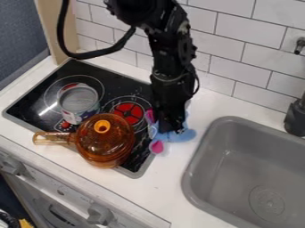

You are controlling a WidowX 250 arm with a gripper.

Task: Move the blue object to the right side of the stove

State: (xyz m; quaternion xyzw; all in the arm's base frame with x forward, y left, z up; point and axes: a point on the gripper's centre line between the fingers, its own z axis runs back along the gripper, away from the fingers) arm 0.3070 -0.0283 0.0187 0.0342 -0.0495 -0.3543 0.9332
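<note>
Along the lower left of the frame runs a white stove front with gray knobs (100, 213). Behind it is a white counter (170, 187) with a black stovetop (35, 104) set into it. An amber see-through pot (106, 144) with a lid and an orange lid knob (102, 126) sits on the stovetop's near part, its handle (53, 138) pointing left. A gray sink (238, 160) fills the lower right.

Between pot and sink, just right of the frame's middle, is a soft blue object (179, 136) with pink parts, at the stovetop's right edge. Its blue body lies roughly crosswise, long axis left to right, a rounded end pointing right toward the sink; one pink tip (156, 147) points toward the bottom of the frame.

The black gripper (169, 127) hangs down onto the object from the top edge; how wide or narrow it stands, I cannot tell. Left of it are a red burner (128, 111) and an open can (79, 102). White wall tiles (229, 53) stand behind.
</note>
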